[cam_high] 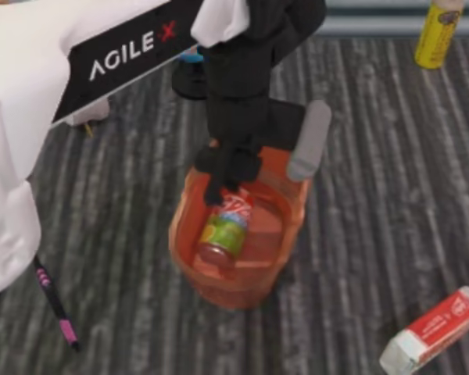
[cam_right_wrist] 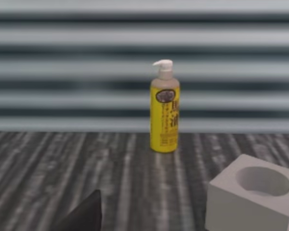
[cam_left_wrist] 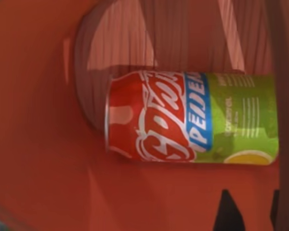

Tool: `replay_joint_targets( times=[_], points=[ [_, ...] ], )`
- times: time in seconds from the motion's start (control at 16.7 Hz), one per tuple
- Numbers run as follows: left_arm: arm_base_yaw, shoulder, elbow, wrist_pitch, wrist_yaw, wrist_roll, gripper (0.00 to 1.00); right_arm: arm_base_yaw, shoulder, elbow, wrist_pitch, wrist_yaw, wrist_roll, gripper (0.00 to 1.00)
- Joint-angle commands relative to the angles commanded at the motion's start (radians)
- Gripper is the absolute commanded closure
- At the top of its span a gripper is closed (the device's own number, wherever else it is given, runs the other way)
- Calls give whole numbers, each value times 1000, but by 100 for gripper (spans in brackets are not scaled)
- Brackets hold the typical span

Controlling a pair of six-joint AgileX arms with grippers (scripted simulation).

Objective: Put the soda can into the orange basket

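Nearly done: red-and-green soda can (cam_high: 225, 225) lies inside the orange basket (cam_high: 189, 258); whether my left gripper (cam_high: 228, 176) fingers have released it, I cannot tell.

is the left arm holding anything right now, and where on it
It cannot be told: the left end effector is over the soda can, which lies inside the orange basket, but no finger contact shows.
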Motion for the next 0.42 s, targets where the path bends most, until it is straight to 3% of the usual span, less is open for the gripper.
replay_joint_targets(
  times=[0.42],
  points=[
    [44,-23,127,-146,2,28,100,0,0,0,0,0,0,0]
  ],
)
